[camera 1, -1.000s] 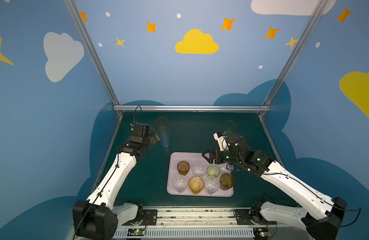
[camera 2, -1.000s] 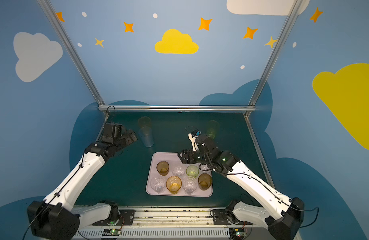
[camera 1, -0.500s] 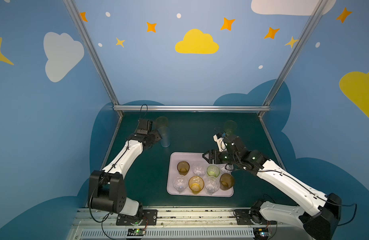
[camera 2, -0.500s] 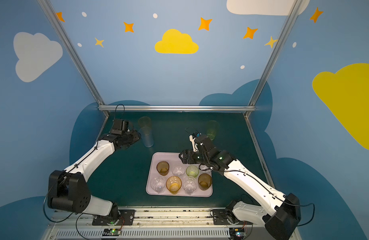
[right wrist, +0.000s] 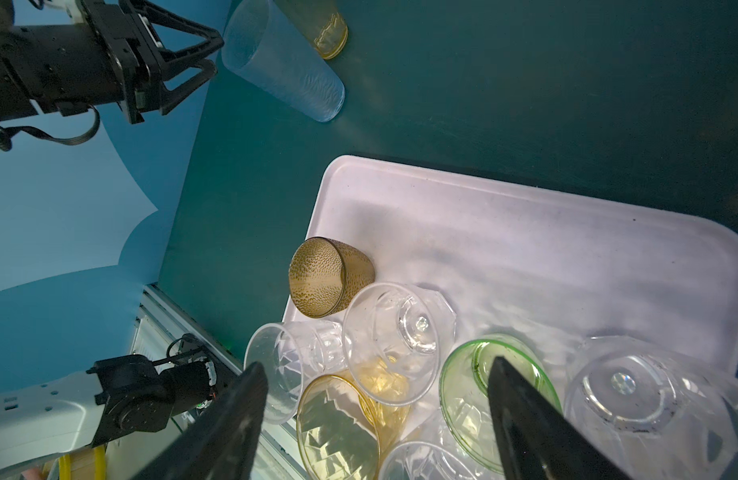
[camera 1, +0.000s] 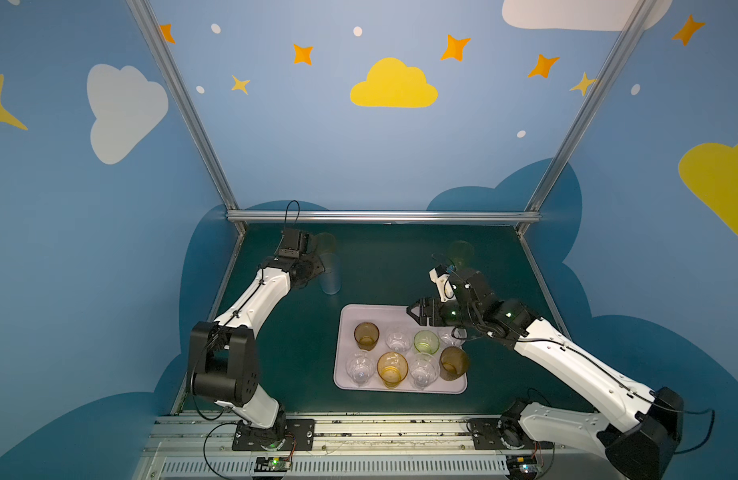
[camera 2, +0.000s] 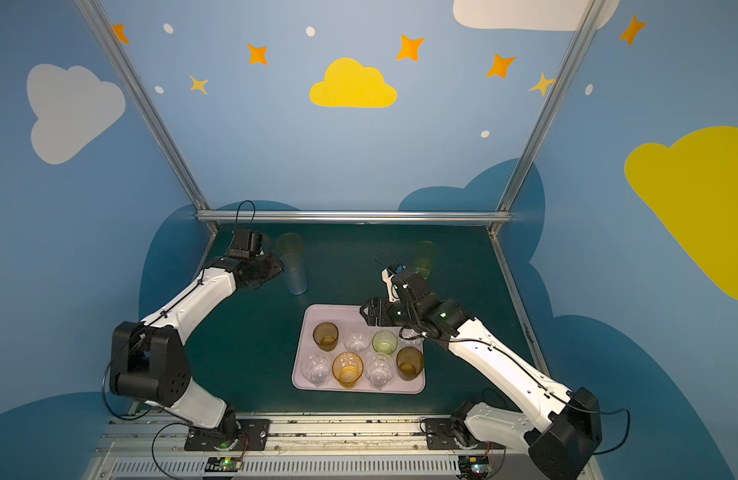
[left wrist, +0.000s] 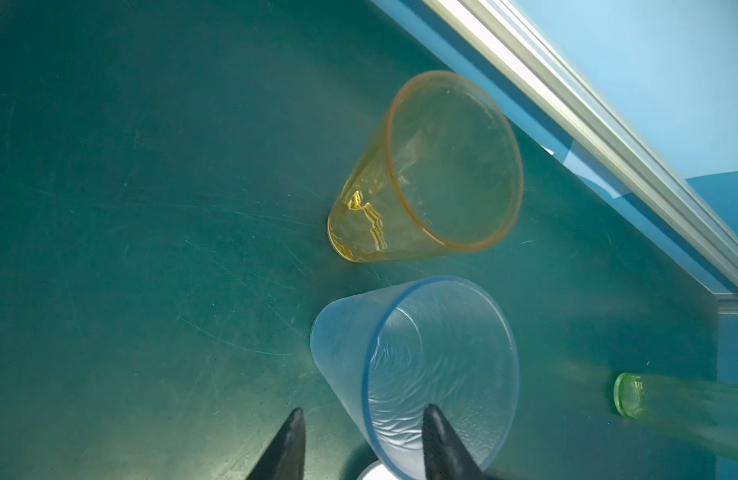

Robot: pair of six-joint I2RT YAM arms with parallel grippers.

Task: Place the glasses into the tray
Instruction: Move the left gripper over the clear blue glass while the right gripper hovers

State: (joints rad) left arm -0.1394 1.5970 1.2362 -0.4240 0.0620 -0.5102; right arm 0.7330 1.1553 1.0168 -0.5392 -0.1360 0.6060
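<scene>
Left wrist view: the left hand (left wrist: 364,409) sits at the rim of the tall see-through blue tumbler (left wrist: 421,374). Its fingers stand partly apart, one outside the tumbler wall and one over the open mouth, so the wall lies between them. A gap shows between the outer finger and the wall, so no clamp is seen. The tall see-through orange tumbler (left wrist: 434,166) stands just beside the blue one, apart from it. The tall see-through green tumbler (left wrist: 671,411) stands well apart from both.

In both top views these three tumblers stand upright on the dark green counter (camera 1: 400,270), outside the tray. Blue and orange are left of centre, green is right of centre, and all three are higher in the frame than the tray.

The flat pale lilac rectangular tray (camera 1: 384,316) lies just below frame centre and holds eight short glasses in two rows.
- Upper row, left to right: brown dotted glass (camera 1: 366,336), clear faceted glass (camera 1: 398,338), green glass (camera 1: 426,341), and a second clear glass (camera 1: 450,336) partly hidden by the right arm.
- Lower row, left to right: clear glass (camera 1: 359,370), amber faceted glass (camera 1: 392,369), clear glass (camera 1: 423,370), dark brown glass (camera 1: 454,363).

The right hand (camera 1: 415,313) hovers over the tray's upper right edge. In the right wrist view its fingers (right wrist: 234,415) stand wide apart, holding nothing, with the short glasses beneath.
</scene>
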